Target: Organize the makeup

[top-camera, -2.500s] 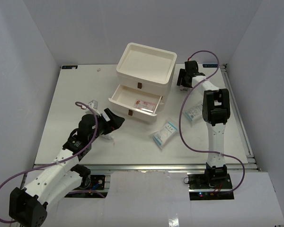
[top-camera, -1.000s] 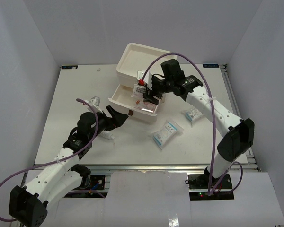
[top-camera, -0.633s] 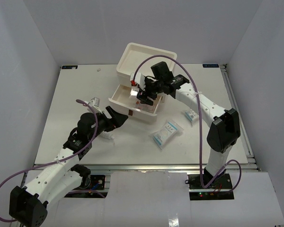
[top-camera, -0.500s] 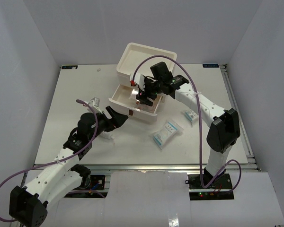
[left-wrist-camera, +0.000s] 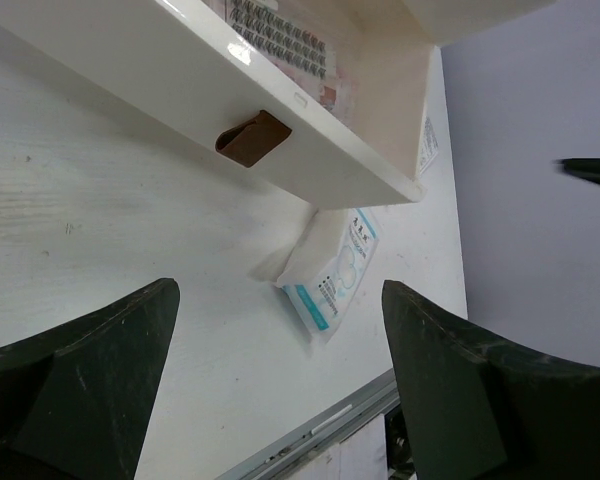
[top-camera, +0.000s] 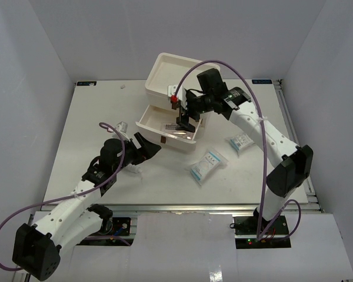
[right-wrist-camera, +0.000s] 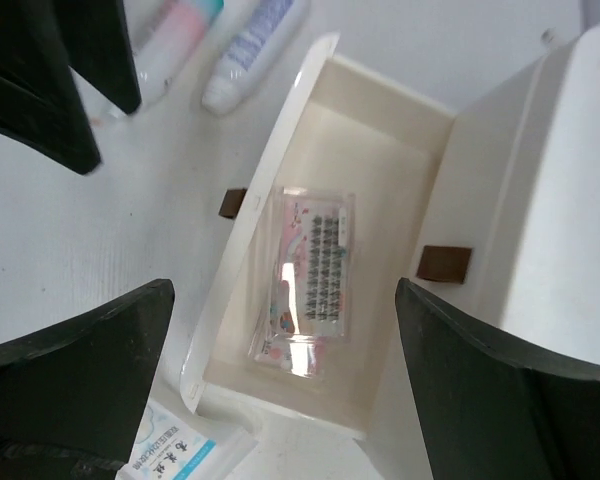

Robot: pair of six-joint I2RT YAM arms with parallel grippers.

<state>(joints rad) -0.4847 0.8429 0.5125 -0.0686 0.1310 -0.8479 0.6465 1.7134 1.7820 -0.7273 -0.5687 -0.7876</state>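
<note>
2 tubes (right-wrist-camera: 252, 40) clear in R wrist, obscured top-view

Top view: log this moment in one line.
right claw open over open drawer | lash packet inside | left claw open by drawer front | two blue-white packets on table

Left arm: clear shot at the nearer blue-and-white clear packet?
Likely yes: the open left gripper faces the blue-and-white clear packet across bare table; the cream drawer sits just beside that path.

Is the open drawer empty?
No, the right wrist view shows a clear pink packet lying flat on the floor of the drawer.
</note>
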